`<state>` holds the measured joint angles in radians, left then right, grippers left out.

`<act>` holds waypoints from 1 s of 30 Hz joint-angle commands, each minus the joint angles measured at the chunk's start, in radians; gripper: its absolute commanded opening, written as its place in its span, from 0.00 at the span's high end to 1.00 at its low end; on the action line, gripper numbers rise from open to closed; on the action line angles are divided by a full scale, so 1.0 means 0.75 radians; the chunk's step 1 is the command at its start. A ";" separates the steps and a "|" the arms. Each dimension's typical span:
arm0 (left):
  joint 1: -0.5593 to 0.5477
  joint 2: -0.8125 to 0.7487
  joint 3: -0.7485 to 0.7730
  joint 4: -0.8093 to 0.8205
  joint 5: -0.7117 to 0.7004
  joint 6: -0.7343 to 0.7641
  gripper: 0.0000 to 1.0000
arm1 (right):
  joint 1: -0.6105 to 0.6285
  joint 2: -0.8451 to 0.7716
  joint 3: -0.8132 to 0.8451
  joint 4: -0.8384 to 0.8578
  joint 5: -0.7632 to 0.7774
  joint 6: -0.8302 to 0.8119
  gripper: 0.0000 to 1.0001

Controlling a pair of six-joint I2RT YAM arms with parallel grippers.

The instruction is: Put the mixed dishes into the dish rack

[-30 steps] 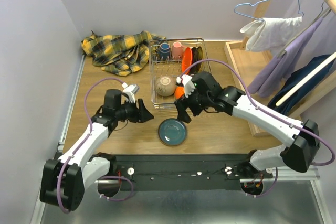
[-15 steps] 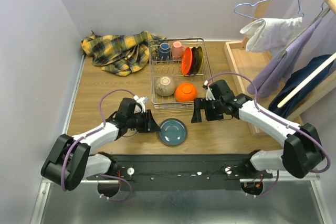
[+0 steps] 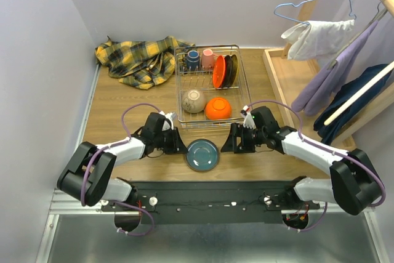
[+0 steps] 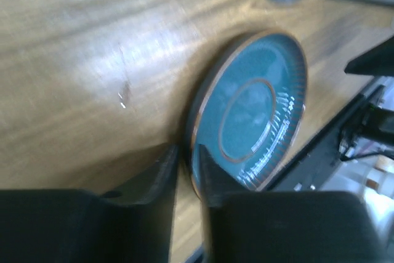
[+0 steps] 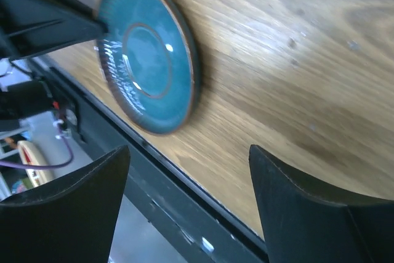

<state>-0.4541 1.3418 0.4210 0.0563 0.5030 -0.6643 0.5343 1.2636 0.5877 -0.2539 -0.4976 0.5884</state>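
- Table: wooden work surface. It carries the rack at the back and the one unloaded dish at its near edge, between the two arms.
- Dish rack: silver wire basket.
  - An orange plate and dark plates stand on edge in its far half, so they take little room.
  - A beige bowl and an orange bowl sit side by side at its near end.
  - A blue cup and a pink cup occupy the far corner.
- Left gripper: set low, its narrow gap at the plate's left rim, apparently to lift it by the edge. Whether it has clamped cannot be told.
- Right gripper: jaws wide and holding nothing. It waits just right of the plate, probably to steady or receive it.
- Teal plate: lies flat on the table in front of the rack, the last dish to load.
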 commanded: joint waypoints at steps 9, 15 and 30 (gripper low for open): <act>-0.024 0.009 -0.087 0.023 -0.074 0.074 1.00 | -0.003 -0.049 -0.174 0.148 -0.101 0.142 0.12; -0.026 -0.071 -0.099 0.064 -0.037 0.088 1.00 | -0.003 0.009 -0.186 0.287 -0.187 0.209 0.11; -0.020 -0.243 -0.085 0.052 0.061 0.070 1.00 | 0.118 0.211 -0.109 0.369 -0.192 0.277 0.23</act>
<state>-0.4671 1.2148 0.3511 0.0734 0.4843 -0.6098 0.5980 1.3636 0.5137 0.1471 -0.6201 0.7357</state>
